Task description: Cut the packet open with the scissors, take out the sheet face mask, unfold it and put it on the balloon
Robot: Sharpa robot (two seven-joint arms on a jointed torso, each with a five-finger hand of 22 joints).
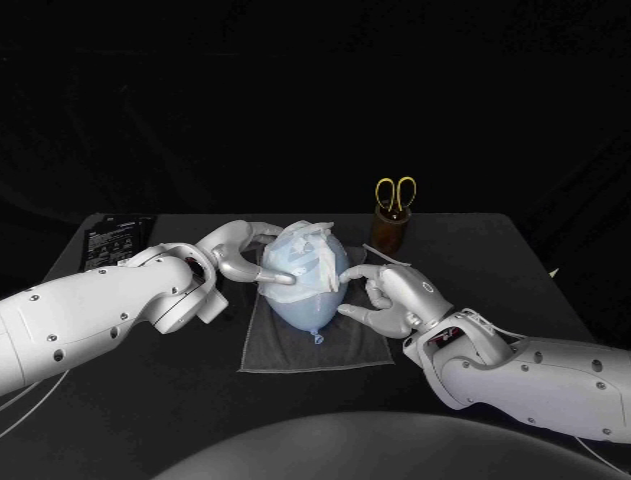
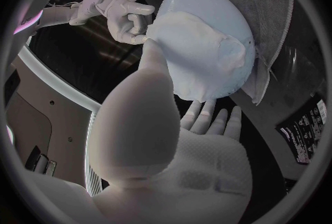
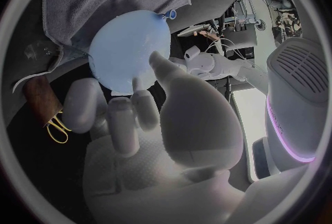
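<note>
— Black table under a dark backdrop. Anything on it worth noting?
— Grey towel laid flat in the middle, with the blue balloon held up above it, knot toward the near edge. White mask draped over the balloon's far half, so out of its wrapper and mostly spread.
— Flat against the rubber?
— Not quite. Bunched and creased along the top. Looks to need smoothing down.
— And the left hand?
— Set against the balloon's left side. Thumb laid on the mask's edge, other fingers spread apart by the balloon. Gripping the balloon between thumb and fingers, judging from the wrist view.
— Right hand?
— Opposite, on the balloon's right side. Fingers apart, tips touching the balloon and the mask's rim. Holding nothing.
— Scissors?
— Standing handles-up in a brown holder at the table's back, well apart from both hands.
— Packet?
— Probably the black printed pouch lying near the far left corner. Cannot tell whether cut open; too small.
— So how far along?
— Nearly at the end, by the look of it. Cutting, pulling out and unfolding seemingly done. Left to do: pressing the mask flat and centred, then letting go.
</note>
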